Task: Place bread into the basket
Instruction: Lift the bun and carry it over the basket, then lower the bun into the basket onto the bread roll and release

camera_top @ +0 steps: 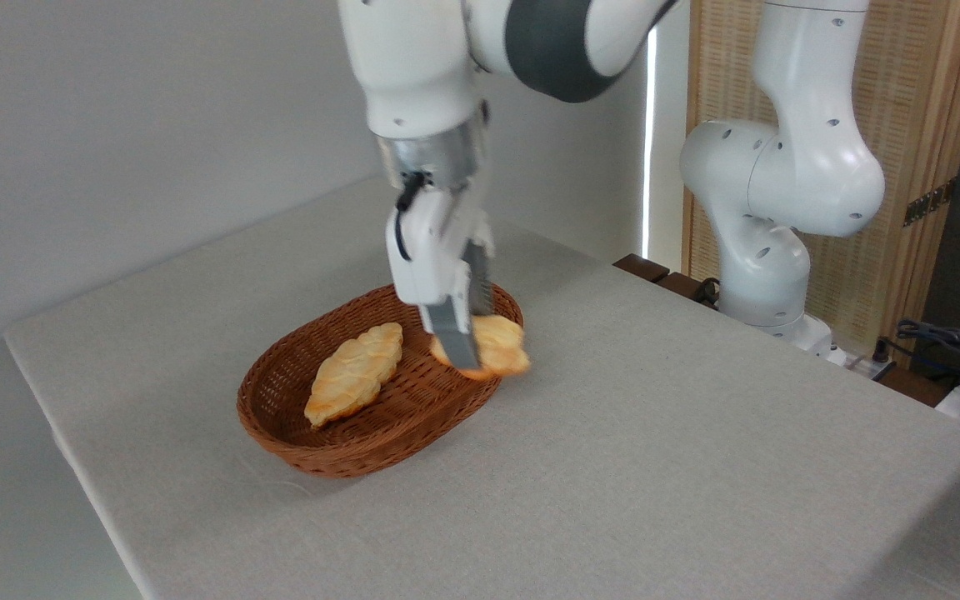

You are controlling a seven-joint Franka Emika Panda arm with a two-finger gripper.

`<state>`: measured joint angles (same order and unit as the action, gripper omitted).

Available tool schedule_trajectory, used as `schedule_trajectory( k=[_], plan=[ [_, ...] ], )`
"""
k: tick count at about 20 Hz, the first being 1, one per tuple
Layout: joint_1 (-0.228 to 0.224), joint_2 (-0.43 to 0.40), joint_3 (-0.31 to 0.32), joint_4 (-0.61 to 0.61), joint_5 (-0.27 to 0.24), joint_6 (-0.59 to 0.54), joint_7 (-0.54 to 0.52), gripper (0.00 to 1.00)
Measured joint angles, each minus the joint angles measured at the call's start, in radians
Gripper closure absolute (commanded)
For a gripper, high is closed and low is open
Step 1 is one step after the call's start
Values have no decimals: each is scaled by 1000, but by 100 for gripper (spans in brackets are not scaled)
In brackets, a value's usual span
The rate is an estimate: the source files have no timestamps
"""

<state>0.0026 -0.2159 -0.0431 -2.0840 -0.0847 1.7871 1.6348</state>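
Round bread (498, 346) clamped in the gripper (465, 346) above the right rim of the basket (347, 450), braided bread (355, 372) laid inside, bare table (655, 467) left all around

No text, label or number can be read anywhere — none at all.

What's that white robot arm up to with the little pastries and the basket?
It is loading toy bread into the oval reddish-brown wicker basket. The long braided golden bread piece already lies inside it. The arm's claw is shut on the round lumpy golden bread piece, holding it over the basket's right rim, slightly blurred as if moving. That piece has not been let go yet. Everything sits on a table with a grey cloth.
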Motion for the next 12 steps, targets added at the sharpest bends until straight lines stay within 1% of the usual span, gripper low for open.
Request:
schedule_trajectory(
  k=[1, 2, 3, 4, 5, 6, 7, 9, 10, 11, 12],
  plan=[
    [-1, 5, -13, 7, -12, 2, -34, 42],
    [-2, 15, -36, 19, -26, 8, -100, 42],
    [-3, 21, -49, 25, -32, 12, -136, 42],
    [-5, 34, -70, 33, -38, 24, -204, 42],
    [-6, 42, -80, 37, -42, 33, -237, 37],
    [-6, 58, -101, 42, -52, 56, -296, 31],
    [-7, 67, -113, 43, -57, 70, -324, 22],
    [-7, 107, -159, 45, -78, 126, -436, 16],
    [-8, 118, -169, 45, -81, 140, -472, 7],
    [-9, 138, -183, 46, -89, 169, -542, 0],
    [-9, 154, -190, 48, -103, 187, -591, 0]
  ],
)
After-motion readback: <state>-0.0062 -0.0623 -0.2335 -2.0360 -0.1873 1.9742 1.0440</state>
